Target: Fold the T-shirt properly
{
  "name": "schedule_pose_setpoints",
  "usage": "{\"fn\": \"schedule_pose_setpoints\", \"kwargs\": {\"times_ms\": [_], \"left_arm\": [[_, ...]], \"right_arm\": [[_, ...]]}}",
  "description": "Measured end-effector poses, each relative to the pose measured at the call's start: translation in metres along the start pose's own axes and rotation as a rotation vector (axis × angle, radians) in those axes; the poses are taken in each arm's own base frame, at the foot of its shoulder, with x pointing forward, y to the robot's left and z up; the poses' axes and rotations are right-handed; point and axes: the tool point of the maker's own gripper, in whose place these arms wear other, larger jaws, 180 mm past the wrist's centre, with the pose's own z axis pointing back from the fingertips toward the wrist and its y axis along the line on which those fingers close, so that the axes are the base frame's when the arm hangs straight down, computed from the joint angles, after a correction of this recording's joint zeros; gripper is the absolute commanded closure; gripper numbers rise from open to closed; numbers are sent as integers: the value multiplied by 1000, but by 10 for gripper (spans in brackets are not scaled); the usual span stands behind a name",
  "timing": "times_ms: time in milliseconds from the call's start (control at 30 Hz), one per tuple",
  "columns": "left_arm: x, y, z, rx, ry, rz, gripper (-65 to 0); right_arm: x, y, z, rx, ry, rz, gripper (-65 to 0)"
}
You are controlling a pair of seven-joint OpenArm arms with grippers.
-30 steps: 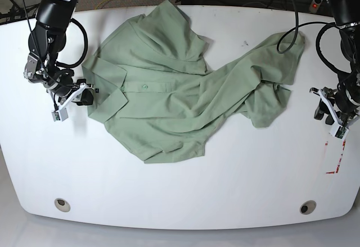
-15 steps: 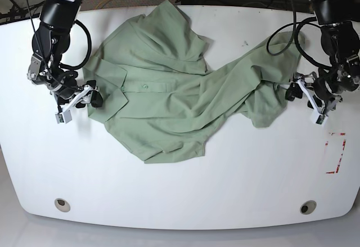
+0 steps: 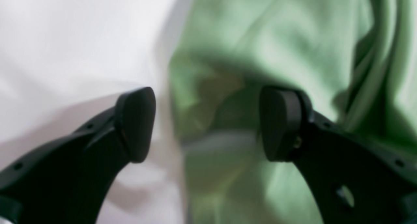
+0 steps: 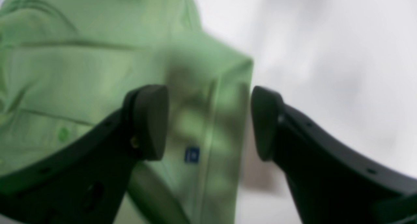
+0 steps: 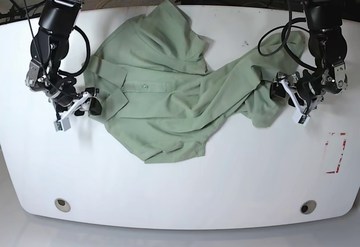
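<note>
At the left of the base view, the right tool (image 5: 85,105) sits low over the white desk (image 5: 180,191), at the collar-side edge of the T-shirt (image 5: 169,89). Its jaws stand wide apart. In the right wrist view the right tool (image 4: 208,123) straddles a folded edge of the green cloth: one pad lies over the fabric, the other over bare desk, and the edge with its small dark label (image 4: 192,155) shows in the gap between them. Nothing is clamped; the pads do not press the cloth.

The T-shirt lies crumpled across the upper middle of the desk, collar and button placket toward the left, one sleeve bunched at the top, and a long twisted stretch of fabric running out to the right.

At the right of the base view, the left tool (image 5: 287,98) is at the far end of that stretch, just beside its rumpled edge. In the left wrist view the left tool (image 3: 207,123) is also spread wide, one pad over white desk, the other over green cloth, with the fabric's border between them and unheld. The view is blurred, so I cannot tell whether the pads touch the fabric.

A red marking (image 5: 336,152) lies on the desk near the right edge.
</note>
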Motion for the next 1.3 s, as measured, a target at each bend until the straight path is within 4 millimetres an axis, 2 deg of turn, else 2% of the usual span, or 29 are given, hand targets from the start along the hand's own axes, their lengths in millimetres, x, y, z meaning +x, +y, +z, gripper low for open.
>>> {"fn": "schedule_pose_setpoints", "kwargs": {"times_ms": [100, 133, 200, 267, 367, 500, 567, 667, 833, 967, 1000, 1100, 1133, 1200, 1300], "left_arm": [[1, -2, -4, -10, -13, 10, -289], [0, -1, -4, -10, -16, 14, -232], [0, 2, -3, -7, -24, 22, -163], [-2, 2, -4, -5, -19, 23, -88], [-2, 1, -5, -7, -14, 21, -61], [0, -1, 0, 0, -16, -1, -57], [5, 0, 3, 8, -29, -16, -56], [12, 0, 7, 14, -45, -30, -56], [10, 10, 13, 34, -32, -43, -54], [14, 9, 15, 38, -44, -54, -54], [17, 8, 16, 38, -52, -60, -54], [21, 6, 16, 35, -61, -62, -54], [20, 7, 16, 37, -58, -63, -54], [17, 9, 17, 43, -50, -65, -54], [19, 8, 16, 41, -55, -61, -25]], "right_arm": [[27, -1, -1, -2, -45, 16, -395], [35, -2, -3, 1, -55, 13, -395], [50, -3, -10, 8, -69, -10, -395], [53, -4, -22, 34, -53, -57, -395], [60, -3, -40, 55, -35, -77, -395], [61, 2, -60, 80, -26, -96, -395], [52, 6, -67, 99, -4, -94, -395], [27, 13, -73, 139, 41, -96, -395], [20, 23, -78, 164, 21, -119, -388], [15, 42, -83, 226, -4, -128, -379], [15, 47, -85, 237, -3, -126, -357], [9, 59, -90, 255, 23, -103, -220], [7, 61, -91, 258, 30, -99, -143], [1, 66, -92, 270, 43, -97, -38], [-2, 65, -92, 266, 48, -99, 0]]}}
